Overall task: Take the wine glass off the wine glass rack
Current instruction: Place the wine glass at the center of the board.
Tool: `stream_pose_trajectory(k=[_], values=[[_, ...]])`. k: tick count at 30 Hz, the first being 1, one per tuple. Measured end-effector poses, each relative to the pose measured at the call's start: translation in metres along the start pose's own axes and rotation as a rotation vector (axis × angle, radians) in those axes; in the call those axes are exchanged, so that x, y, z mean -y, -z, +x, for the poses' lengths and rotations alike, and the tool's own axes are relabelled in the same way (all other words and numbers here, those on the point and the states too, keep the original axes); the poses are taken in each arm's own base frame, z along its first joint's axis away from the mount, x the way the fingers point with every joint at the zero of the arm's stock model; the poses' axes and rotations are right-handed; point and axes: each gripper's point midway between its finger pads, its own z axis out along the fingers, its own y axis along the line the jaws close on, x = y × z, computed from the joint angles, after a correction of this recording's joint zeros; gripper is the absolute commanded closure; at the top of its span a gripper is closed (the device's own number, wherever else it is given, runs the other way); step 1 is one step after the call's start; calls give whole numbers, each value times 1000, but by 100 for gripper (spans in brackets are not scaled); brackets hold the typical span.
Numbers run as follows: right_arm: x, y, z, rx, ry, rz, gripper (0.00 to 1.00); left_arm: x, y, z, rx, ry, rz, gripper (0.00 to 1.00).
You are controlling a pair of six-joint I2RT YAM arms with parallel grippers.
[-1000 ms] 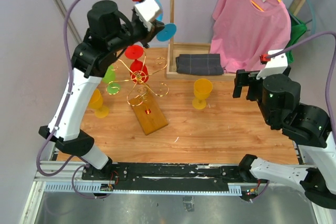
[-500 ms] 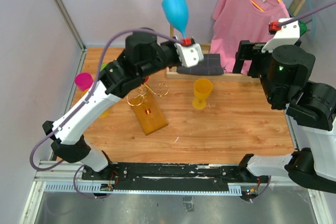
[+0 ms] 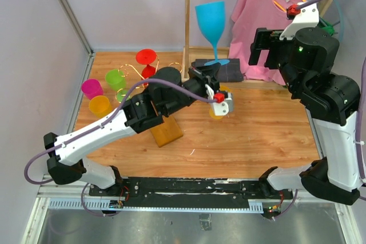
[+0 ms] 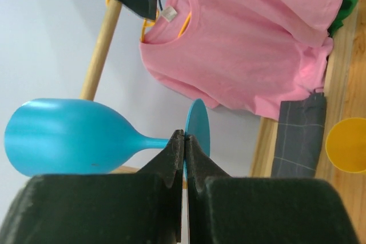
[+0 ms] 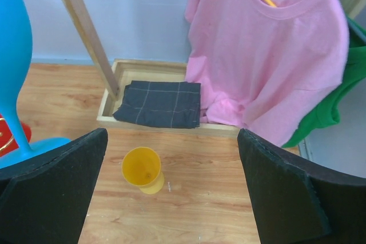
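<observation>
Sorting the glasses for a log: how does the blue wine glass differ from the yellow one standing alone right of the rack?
The blue plastic wine glass is held up in the air, the shut left gripper pinching its foot; the yellow plastic wine glass stands on the wooden table, untouched. The blue glass shows a long, thin stem; the yellow one looks short and squat. Both stand upright, mouth up.

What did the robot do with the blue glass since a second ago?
The left claw, shut on the blue plastic wine glass, swung it from beside the gold wire rack rightward across the table and turned it upright, held high. The right claw, wide open and holding nothing, rose and came closer to the glass. The yellow cup, the folded grey cloth and the pink shirt stayed put.
</observation>
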Motion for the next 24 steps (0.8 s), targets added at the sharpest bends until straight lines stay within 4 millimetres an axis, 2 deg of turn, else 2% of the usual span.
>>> stream_pose_trajectory(k=[5, 12, 17, 24], values=[[-14, -8, 5, -21, -13, -107, 2, 8, 7, -11, 44, -85, -35, 100], [-20, -14, 6, -46, -68, -237, 2, 24, 6, -4, 54, -174, -65, 100], [-31, -13, 3, -52, -114, -348, 2, 23, 5, -4, 64, -201, -95, 100], [-55, -8, 1, -72, -145, -506, 2, 20, 5, -6, 71, -223, -112, 100]])
